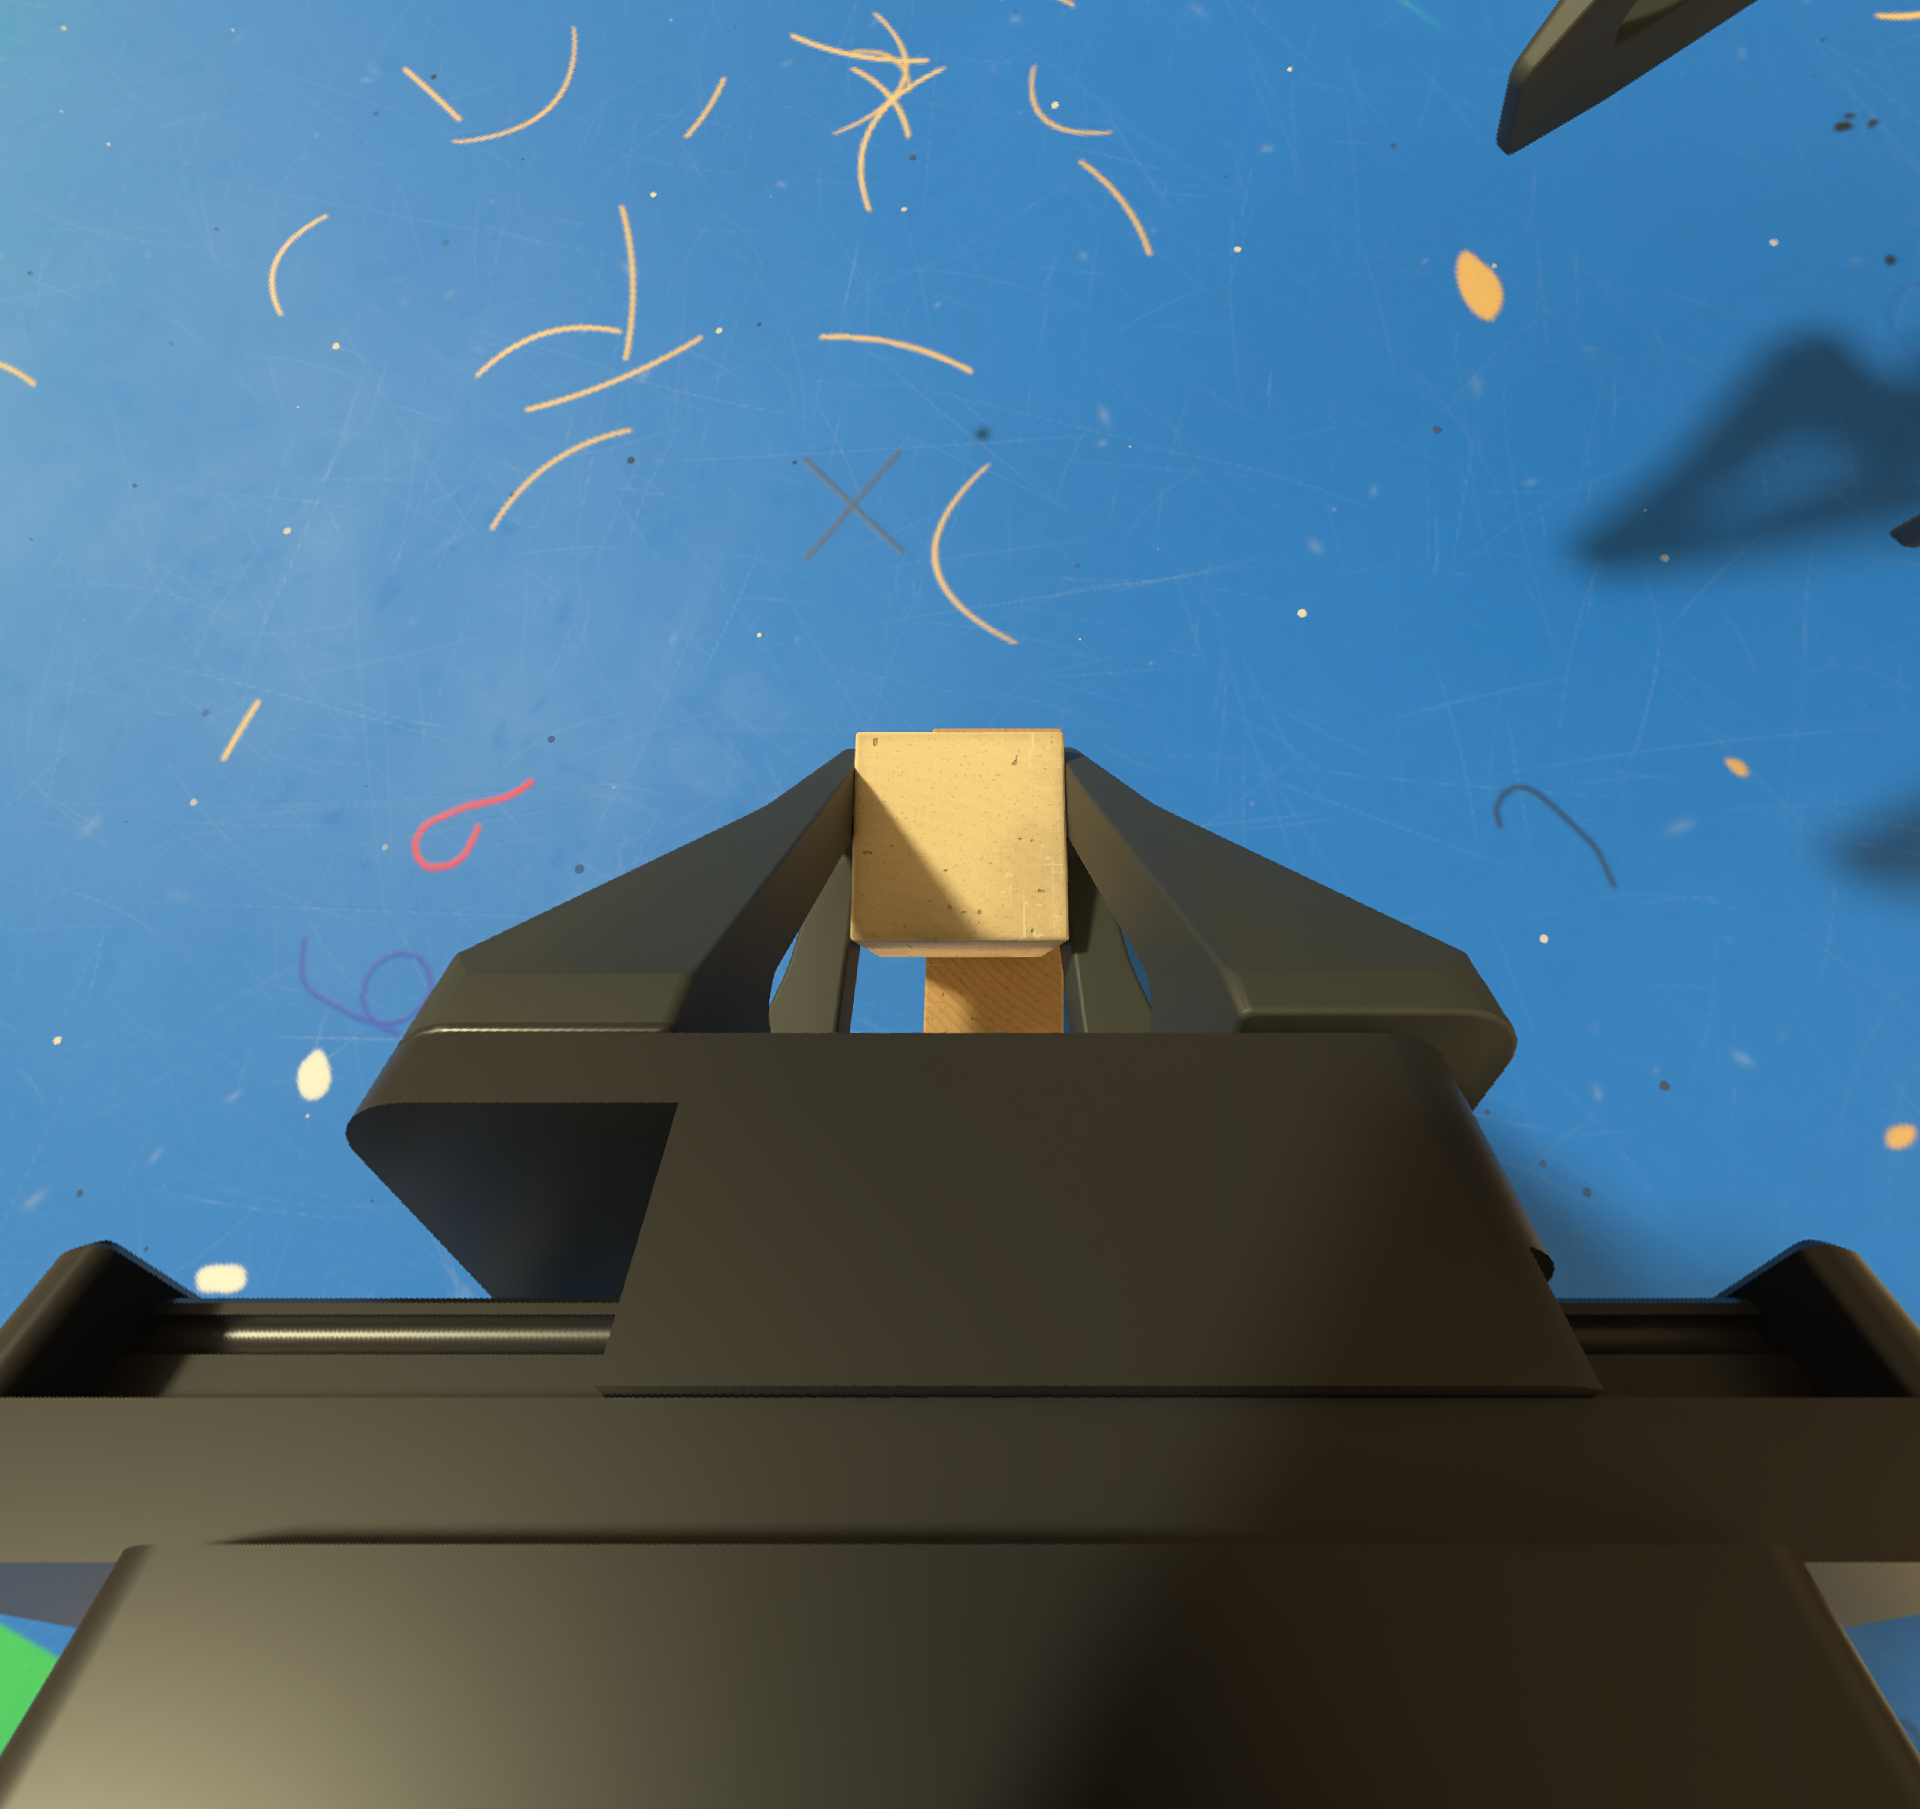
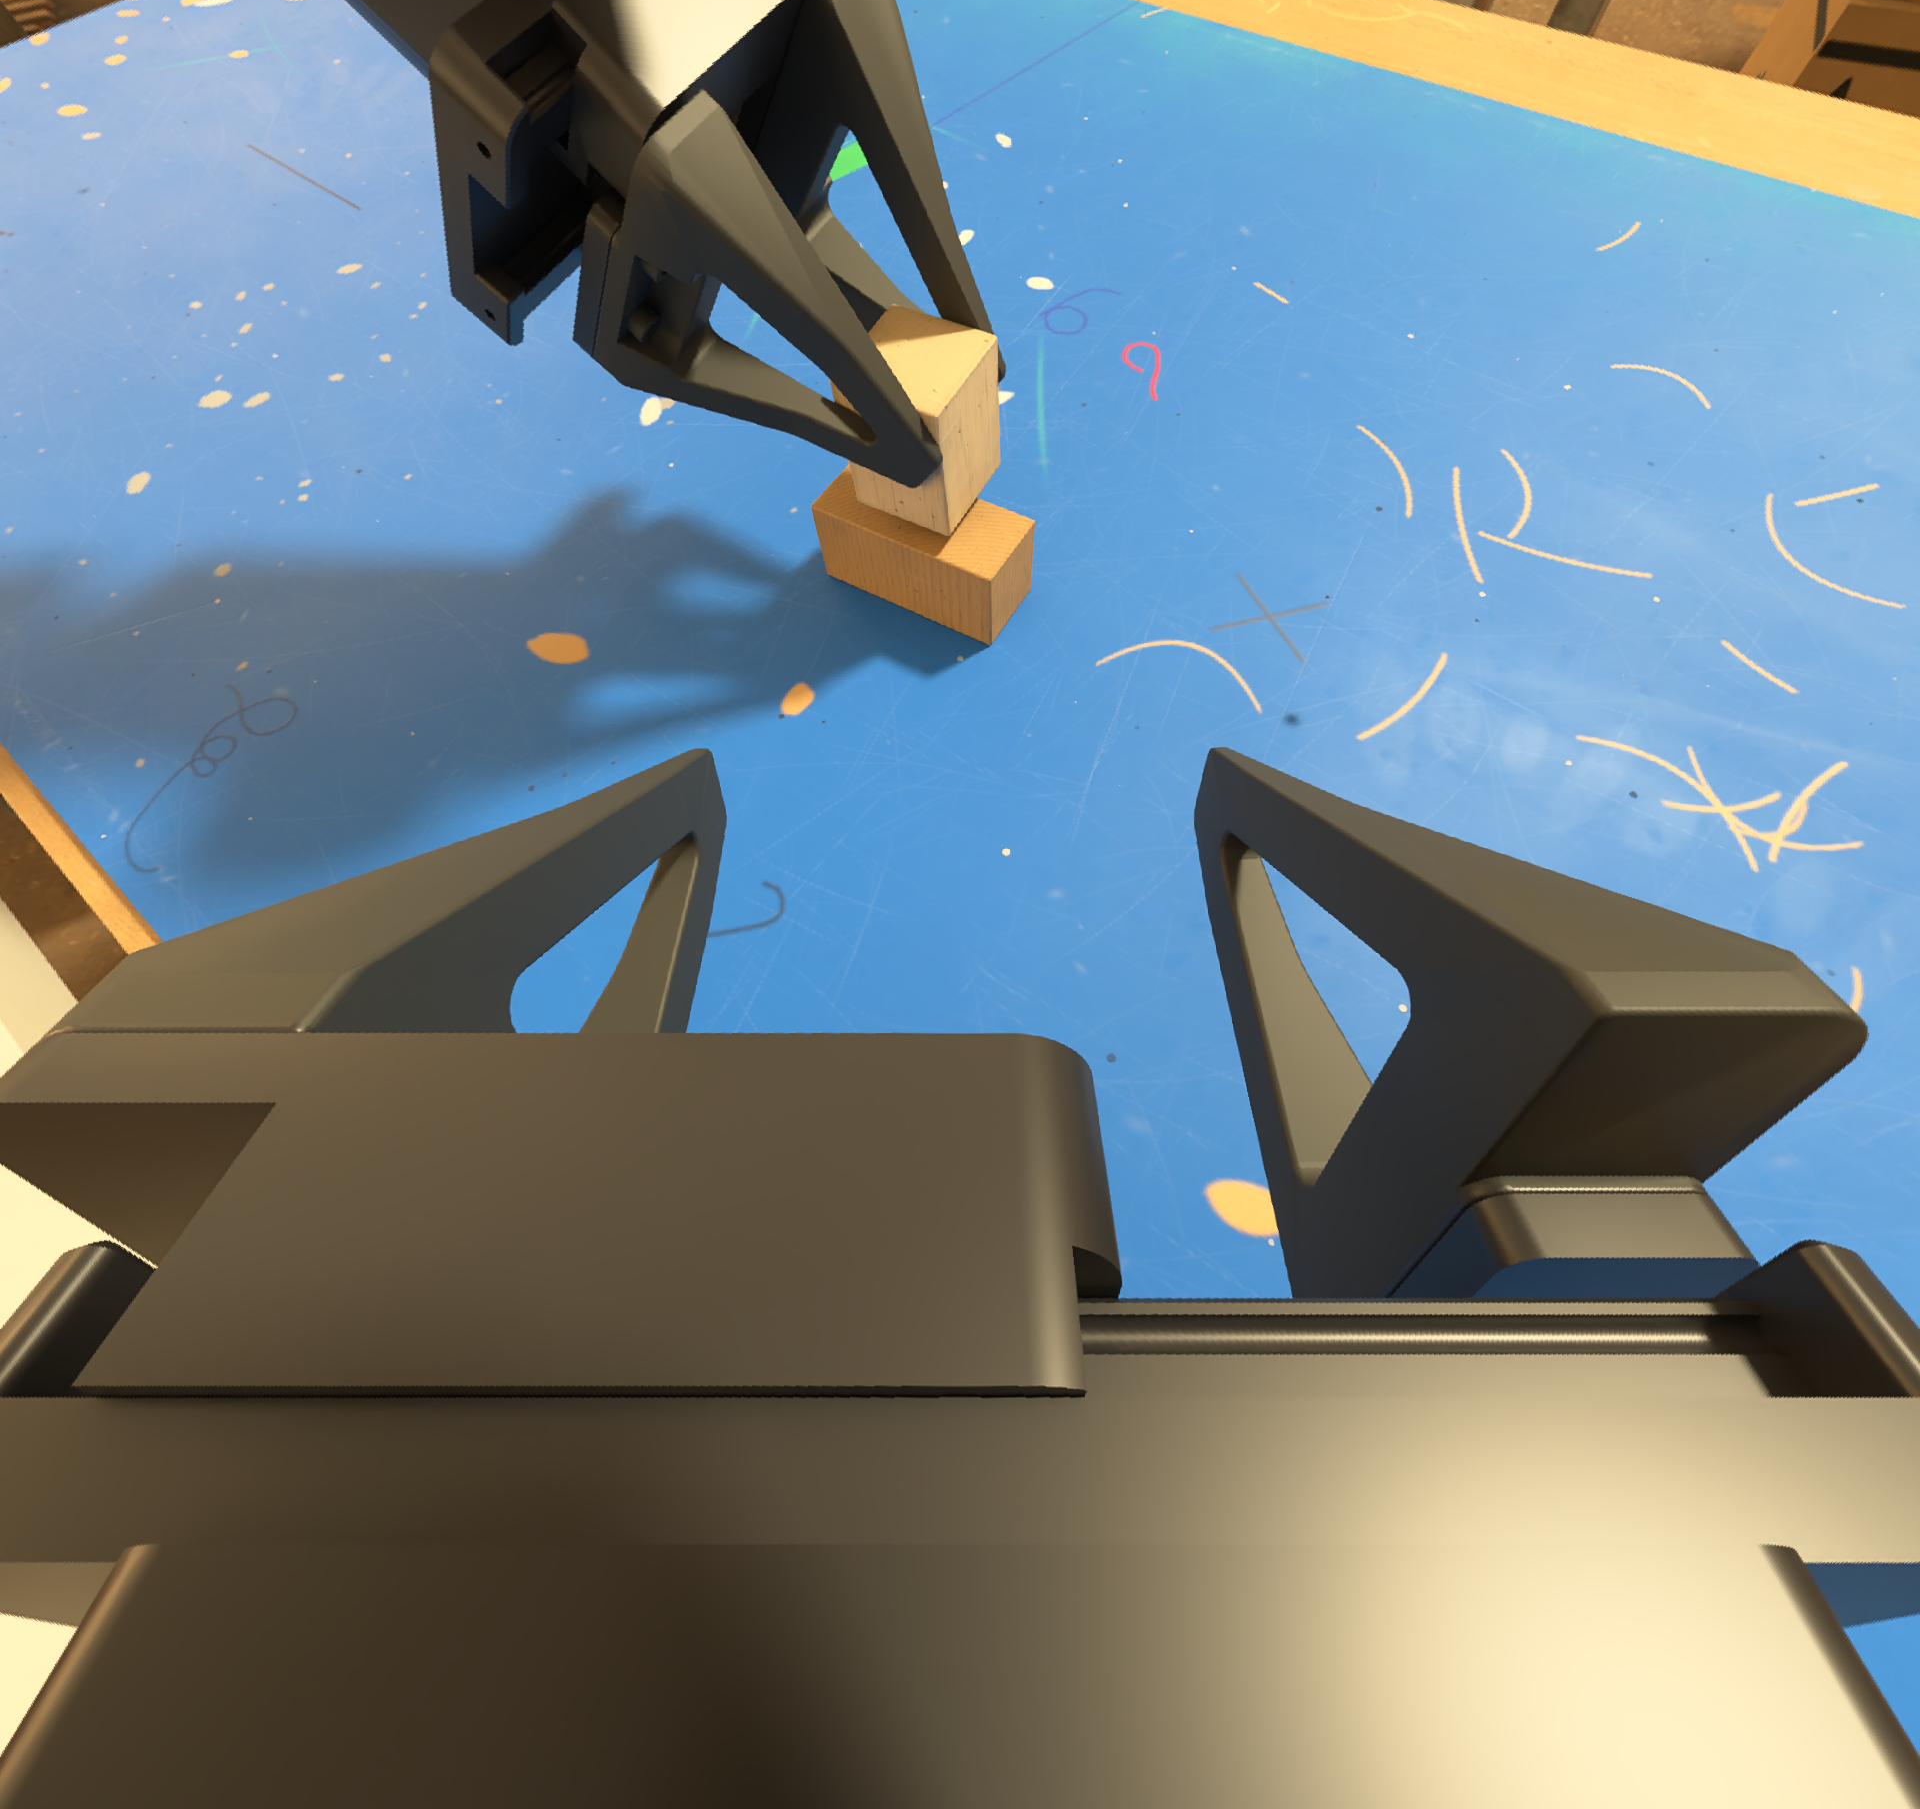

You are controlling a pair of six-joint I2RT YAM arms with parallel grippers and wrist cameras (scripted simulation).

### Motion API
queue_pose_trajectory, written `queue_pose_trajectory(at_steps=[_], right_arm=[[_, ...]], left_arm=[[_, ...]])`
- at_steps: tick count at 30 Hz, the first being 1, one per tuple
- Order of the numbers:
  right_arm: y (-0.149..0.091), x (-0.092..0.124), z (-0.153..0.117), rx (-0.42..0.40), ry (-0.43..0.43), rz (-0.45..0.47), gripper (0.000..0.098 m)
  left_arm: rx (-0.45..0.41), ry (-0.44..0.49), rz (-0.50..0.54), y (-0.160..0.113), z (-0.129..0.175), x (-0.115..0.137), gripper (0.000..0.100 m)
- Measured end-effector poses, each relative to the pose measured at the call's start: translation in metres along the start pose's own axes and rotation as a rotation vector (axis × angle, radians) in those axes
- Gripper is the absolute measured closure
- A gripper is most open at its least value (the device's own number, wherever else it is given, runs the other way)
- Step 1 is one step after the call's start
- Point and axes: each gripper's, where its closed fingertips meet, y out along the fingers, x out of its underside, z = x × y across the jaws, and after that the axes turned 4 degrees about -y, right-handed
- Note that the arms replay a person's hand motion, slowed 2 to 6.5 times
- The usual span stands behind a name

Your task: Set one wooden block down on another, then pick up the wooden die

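Note:
My left gripper (image 1: 958,772) is shut on a pale wooden block (image 1: 958,840). Under that block lies a darker orange wooden block (image 1: 992,996). In the right wrist view the left gripper (image 2: 961,398) holds the pale block (image 2: 935,419) resting upright on top of the orange block (image 2: 925,564), which sits on the blue mat. My right gripper (image 2: 956,793) is open and empty, hovering above the mat in front of the stack. No die shows in either view.
The blue mat (image 2: 1351,928) carries scratches and paint flecks. Its wooden border (image 2: 1351,34) runs along the far side, and another edge (image 2: 62,876) is at the left. A right finger (image 1: 1662,14) shows in the left wrist view's top right corner.

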Motion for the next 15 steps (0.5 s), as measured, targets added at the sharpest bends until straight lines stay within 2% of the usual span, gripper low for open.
queue_pose_trajectory(at_steps=[13,15], right_arm=[[0.0,0.0004,0.0004,0.002,-0.003,-0.002,0.0208],[0.0001,0.0005,0.0004,0.002,-0.003,-0.002,0.0209]], left_arm=[[-0.014,0.042,-0.015,0.0008,0.003,0.0038,0.07],[-0.02,0.042,-0.014,0.0007,0.0032,0.0039,0.068]])
